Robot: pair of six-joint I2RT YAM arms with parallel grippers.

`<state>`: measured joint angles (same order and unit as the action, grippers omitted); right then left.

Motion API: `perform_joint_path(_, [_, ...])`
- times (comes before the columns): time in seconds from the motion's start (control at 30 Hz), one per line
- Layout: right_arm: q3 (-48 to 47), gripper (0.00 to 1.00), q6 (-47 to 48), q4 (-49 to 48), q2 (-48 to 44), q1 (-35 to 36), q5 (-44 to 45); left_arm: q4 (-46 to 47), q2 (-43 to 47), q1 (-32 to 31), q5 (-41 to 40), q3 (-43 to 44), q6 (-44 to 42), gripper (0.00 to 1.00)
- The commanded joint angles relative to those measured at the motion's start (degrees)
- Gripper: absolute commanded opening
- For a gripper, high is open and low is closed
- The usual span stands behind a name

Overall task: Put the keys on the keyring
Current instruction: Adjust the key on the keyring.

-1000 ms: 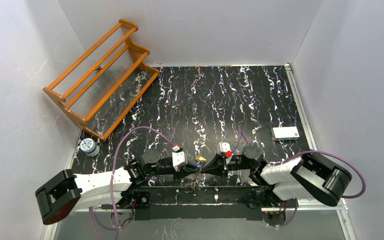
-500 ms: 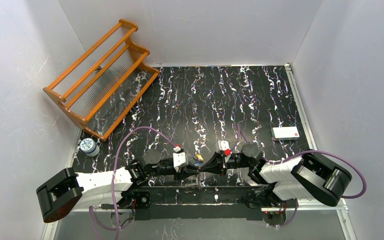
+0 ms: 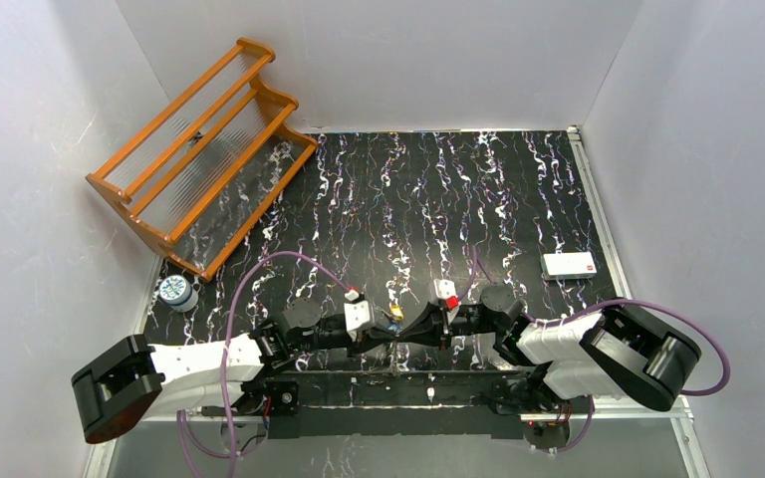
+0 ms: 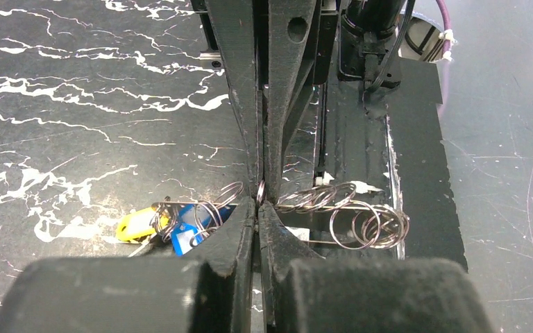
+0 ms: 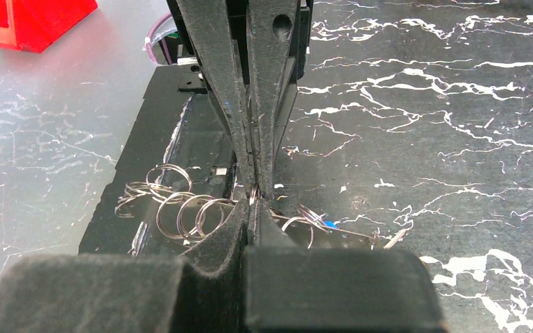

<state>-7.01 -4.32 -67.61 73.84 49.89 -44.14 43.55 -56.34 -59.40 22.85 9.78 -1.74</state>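
The left gripper (image 4: 257, 208) has pinched shut, meeting the closed right gripper (image 5: 252, 207) tip to tip at lower centre of the top view, both nipping the keyring (image 4: 361, 223), a tangle of silvery wire loops with blue- and yellow-headed keys (image 4: 184, 232) among them.

Taking the middle of the table (image 3: 478, 199) as the dial in the overhead view, the rack (image 3: 199, 154) stands at 10 o'clock. The tin (image 3: 174, 291) is at 9 o'clock just before the rack's near end, and the card (image 3: 569, 264) is at 3 o'clock near the right edge. At 6 o'clock the left gripper (image 3: 388, 333) and right gripper (image 3: 410, 333) meet tip to tip, with the keys (image 4: 180, 232) just behind the tips and wire rings (image 4: 361, 223) strung to either side.
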Motion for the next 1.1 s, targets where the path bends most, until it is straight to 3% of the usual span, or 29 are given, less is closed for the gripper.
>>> perform_joint_path(0.0, [-2.11, 0.01, 0.36, -2.35, -1.09, -0.02, -1.45, 1.36, 0.88, -0.19, -2.42, 0.02, 0.69, 0.00])
perform_joint_path(0.13, [-2.42, 0.01, 0.63, -1.12, -1.77, 0.02, 0.04, 0.85, 1.62, -0.19, -3.54, -0.03, 1.08, 0.00])
perform_joint_path(0.27, [-3.26, 0.29, 2.91, 2.80, -4.02, 0.01, 2.22, -4.32, 4.33, -0.19, -5.81, 1.40, -1.28, 0.00])
perform_joint_path(0.4, [-4.75, 0.47, 6.82, 9.67, -7.97, 0.03, 5.84, -15.08, 6.45, -0.19, -7.40, 5.77, -6.48, 0.00])
perform_joint_path(0.63, [-8.69, 0.47, 11.06, 18.03, -10.82, -0.03, 7.87, -30.47, 4.73, -0.19, -9.29, 13.68, -12.63, 0.00])
perform_joint_path(0.8, [-9.34, 0.41, 10.59, 18.15, -8.24, 0.18, 7.07, -31.86, 3.26, -0.19, -11.36, 15.22, -12.58, 0.00])
perform_joint_path(1.07, [-10.22, 0.40, 9.08, 17.97, -4.99, 0.49, 8.06, -32.17, 1.80, -0.28, -11.50, 16.27, -12.20, 0.00])
